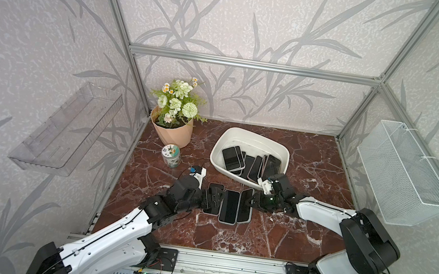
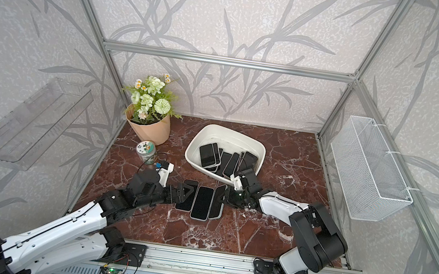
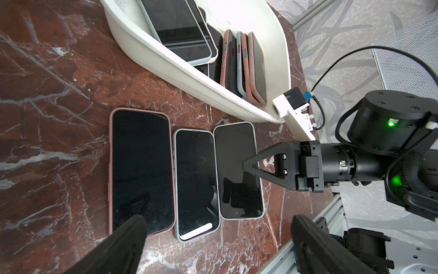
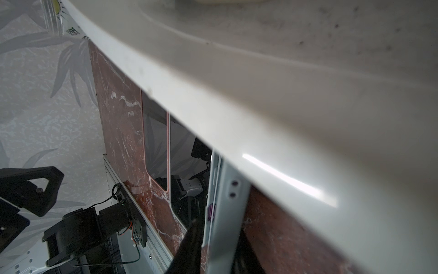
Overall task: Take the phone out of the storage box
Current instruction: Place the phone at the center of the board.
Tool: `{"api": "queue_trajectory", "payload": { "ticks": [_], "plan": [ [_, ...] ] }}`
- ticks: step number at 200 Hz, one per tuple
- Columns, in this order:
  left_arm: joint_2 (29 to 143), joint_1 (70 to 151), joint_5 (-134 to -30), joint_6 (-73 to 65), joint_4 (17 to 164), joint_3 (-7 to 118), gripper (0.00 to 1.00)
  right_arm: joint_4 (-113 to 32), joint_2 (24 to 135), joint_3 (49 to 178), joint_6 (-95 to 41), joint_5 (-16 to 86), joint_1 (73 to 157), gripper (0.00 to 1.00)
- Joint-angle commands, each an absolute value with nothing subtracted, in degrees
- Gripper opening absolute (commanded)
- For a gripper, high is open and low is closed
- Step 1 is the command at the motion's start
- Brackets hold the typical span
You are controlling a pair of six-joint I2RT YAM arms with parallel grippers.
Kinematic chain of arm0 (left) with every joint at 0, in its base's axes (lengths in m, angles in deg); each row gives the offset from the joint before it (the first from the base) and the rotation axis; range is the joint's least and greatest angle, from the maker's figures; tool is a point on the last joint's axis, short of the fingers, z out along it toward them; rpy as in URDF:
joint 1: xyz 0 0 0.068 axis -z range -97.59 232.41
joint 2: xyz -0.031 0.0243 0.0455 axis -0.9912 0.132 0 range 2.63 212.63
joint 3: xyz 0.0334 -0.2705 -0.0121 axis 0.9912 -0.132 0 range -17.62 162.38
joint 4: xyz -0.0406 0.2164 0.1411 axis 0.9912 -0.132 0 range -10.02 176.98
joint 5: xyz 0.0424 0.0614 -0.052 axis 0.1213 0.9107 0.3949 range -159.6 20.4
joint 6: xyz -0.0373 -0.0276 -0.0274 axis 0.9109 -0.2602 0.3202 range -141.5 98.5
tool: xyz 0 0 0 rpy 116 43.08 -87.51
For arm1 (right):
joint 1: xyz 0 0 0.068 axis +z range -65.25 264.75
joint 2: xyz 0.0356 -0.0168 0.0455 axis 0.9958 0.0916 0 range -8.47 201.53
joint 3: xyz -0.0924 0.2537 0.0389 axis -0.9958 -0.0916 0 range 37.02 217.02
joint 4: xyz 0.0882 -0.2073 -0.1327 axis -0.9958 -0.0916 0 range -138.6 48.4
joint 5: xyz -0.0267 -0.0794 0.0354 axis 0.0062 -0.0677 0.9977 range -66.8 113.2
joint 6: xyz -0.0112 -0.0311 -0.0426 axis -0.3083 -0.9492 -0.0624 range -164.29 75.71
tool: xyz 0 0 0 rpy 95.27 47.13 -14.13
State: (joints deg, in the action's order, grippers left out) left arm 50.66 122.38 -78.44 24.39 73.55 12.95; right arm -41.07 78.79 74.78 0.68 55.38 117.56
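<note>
Storage box [image 1: 257, 133]: far centre-right of the table [image 1: 171, 224], several phones [image 1: 234, 158] piled inside.
Phone [image 1: 242, 215]: outside, rightmost of three just near the box.
Right gripper [image 1: 248, 203]: jaws narrow around its edge; grip unclear.
Left gripper [image 1: 214, 199]: spread wide, empty.

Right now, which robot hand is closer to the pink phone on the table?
Left. The left gripper hangs over the pink phone; the right gripper is at the grey phone across the row.
</note>
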Motion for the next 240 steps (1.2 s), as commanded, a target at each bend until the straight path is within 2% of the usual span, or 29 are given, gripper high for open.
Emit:
{"api": "queue_trajectory", "payload": {
  "ticks": [1, 58, 90, 111, 153, 199, 240],
  "plan": [
    [51.1, 122.4, -77.9, 23.2, 73.5, 13.3, 1.0, -44.8, 77.2, 73.7, 1.2, 55.8, 118.3, 0.3],
    [51.1, 122.4, -77.9, 23.1, 72.9, 14.1, 1.0, -46.3, 75.2, 71.6, 0.3, 54.8, 118.3, 0.41],
    [51.8, 122.4, -76.7, 22.0, 70.8, 15.8, 1.0, -50.2, 73.2, 71.5, -1.6, 52.5, 118.3, 0.51],
    [53.4, 122.5, -75.7, 20.3, 68.7, 18.1, 1.0, -51.1, 72.9, 71.6, -3.0, 52.1, 118.3, 0.53],
    [58.8, 122.4, -72.6, 16.4, 64.1, 25.3, 1.0, -51.6, 72.3, 71.6, -3.0, 51.9, 118.3, 0.54],
    [67.3, 121.9, -68.2, 11.0, 57.5, 37.0, 1.0, -59.3, 65.4, 72.6, -5.6, 47.6, 118.3, 0.71],
    [77.2, 117.9, -70.1, 10.3, 55.2, 46.2, 1.0, -64.3, 60.1, 75.6, -6.5, 46.0, 118.1, 0.74]
  ]
}}
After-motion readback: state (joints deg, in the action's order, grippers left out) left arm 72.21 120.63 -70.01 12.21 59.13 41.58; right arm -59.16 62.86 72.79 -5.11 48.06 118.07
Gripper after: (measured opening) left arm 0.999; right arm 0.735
